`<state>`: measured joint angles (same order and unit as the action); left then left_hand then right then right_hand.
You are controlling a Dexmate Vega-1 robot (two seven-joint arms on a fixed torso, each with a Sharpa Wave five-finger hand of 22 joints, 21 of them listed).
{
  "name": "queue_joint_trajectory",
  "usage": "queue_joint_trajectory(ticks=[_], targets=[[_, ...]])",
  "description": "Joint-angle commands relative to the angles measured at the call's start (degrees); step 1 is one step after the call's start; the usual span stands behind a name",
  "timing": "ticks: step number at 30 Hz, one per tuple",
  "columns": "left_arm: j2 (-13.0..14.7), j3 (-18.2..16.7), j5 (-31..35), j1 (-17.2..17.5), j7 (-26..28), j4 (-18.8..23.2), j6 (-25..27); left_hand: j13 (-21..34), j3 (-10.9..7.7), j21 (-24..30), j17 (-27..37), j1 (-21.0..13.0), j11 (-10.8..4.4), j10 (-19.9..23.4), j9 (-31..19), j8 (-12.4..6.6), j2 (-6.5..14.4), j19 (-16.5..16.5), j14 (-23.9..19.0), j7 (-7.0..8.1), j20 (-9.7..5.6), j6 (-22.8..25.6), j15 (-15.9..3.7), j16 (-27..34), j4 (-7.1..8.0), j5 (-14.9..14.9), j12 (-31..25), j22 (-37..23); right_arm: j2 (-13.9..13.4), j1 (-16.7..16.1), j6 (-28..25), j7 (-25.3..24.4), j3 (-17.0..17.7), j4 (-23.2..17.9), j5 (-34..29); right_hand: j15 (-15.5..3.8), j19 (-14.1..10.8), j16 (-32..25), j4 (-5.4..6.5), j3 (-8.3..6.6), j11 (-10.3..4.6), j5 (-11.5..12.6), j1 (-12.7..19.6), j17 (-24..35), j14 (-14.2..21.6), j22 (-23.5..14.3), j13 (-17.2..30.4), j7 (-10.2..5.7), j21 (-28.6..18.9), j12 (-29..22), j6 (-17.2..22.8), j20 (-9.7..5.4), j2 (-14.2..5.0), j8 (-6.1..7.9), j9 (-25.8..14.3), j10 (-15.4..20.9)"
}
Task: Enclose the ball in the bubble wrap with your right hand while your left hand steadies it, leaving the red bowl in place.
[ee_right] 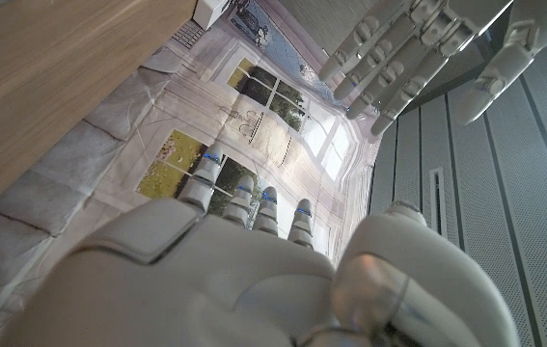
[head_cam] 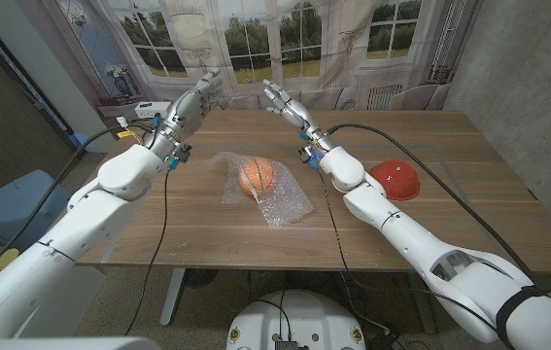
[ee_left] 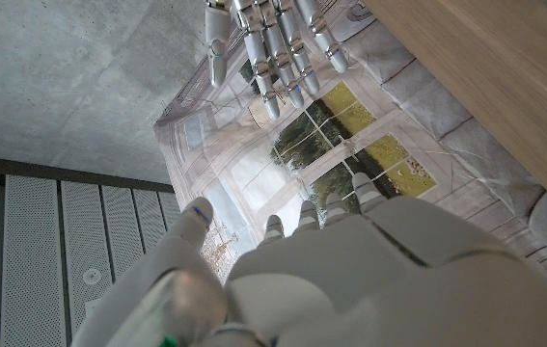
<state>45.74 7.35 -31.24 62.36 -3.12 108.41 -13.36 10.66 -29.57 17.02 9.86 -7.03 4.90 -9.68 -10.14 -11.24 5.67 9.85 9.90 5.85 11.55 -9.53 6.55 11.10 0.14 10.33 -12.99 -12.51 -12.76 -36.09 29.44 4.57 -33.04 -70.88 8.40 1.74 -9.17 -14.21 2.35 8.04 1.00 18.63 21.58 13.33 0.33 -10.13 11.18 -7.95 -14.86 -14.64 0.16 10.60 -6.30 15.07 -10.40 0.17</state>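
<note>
The left hand (head_cam: 194,102) is raised over the far left part of the wooden surface (head_cam: 207,219), its fingers (head_cam: 209,82) straight, slightly apart and pointing away from the robot, holding nothing; in the left wrist view the palm of this hand (ee_left: 350,270) shows with the fingertips reaching toward the printed backdrop. Toward the middle, well short of both hands, lies the crumpled sheet of bubble wrap (head_cam: 280,202) with the orange ball (head_cam: 257,176) sitting on it — the wrap rises partly around the ball but leaves its top uncovered, and no fingers touch either one. The right hand (head_cam: 290,105) hovers over the far middle of the surface, fingers (head_cam: 275,92) spread and empty, pointing toward the left hand; its palm (ee_right: 244,270) shows in the right wrist view, with the left hand's fingers (ee_right: 389,58) opposite it. Further right, the red bowl (head_cam: 396,179) rests upside down on the surface, apart from the wrap. Behind the surface hangs a backdrop (head_cam: 285,39) printed with windows and greenery — to its right stands a grey concrete wall (head_cam: 518,58)
</note>
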Motion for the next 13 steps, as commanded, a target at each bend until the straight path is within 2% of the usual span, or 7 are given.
queue_joint_trajectory(ticks=[1, 6, 13], targets=[[-1.7, 0.2, -3.2, 1.3, -1.9, -3.3, -4.3, 0.0, 0.00, 0.2, 0.1, -0.1, -0.29, -4.1, 0.0, -0.26, -0.7, 1.1, 6.9, 0.21, 0.25, 0.2, -0.42, 0.1, -0.27, -0.2, -0.2, 0.0, -0.7, 1.8, 0.1, 1.2, 3.9, 3.2, 6.4, 0.33, -1.2, -0.4, 0.12, 0.20, 0.35, -0.2, -0.1, 0.0, 0.9, 0.0, 0.0, -0.20, -0.4, -0.4, 1.7, -1.60, -0.30, 0.24, -0.1, 1.6], [-1.1, -0.2, -4.1, 2.6, 0.3, -2.6, -1.6, 0.0, 0.09, 0.2, 0.1, -0.1, -0.38, -4.2, 0.0, -0.16, -0.8, 1.2, 6.9, 0.05, 0.30, 0.2, -0.38, 0.0, -0.31, -0.2, -0.1, 0.1, 0.7, 3.9, 1.4, 0.8, 4.8, 8.1, 7.8, 0.09, -1.5, -0.4, 0.37, 0.17, 0.52, -0.2, -0.5, -0.1, 1.1, 0.0, 0.0, 0.02, -0.2, -0.3, 2.5, -2.24, -0.62, 0.17, -0.1, 1.9], [-1.2, 0.7, -4.9, 1.9, 0.4, -4.0, -0.7, 0.0, 0.19, -0.2, 0.2, 0.1, -0.06, -4.7, 0.0, 0.25, -0.8, 2.0, 7.5, -0.07, 0.36, -0.3, -0.27, -0.4, -0.27, -0.1, 0.2, 0.1, 2.2, 5.3, 4.9, 2.6, 5.6, 13.0, 10.1, -0.41, -1.3, -0.3, 0.50, 0.10, 0.61, -0.1, -0.6, -0.1, 1.0, 0.0, 0.0, -0.04, 0.0, -0.1, 2.6, -2.51, -0.88, -0.08, -0.1, 2.0]])
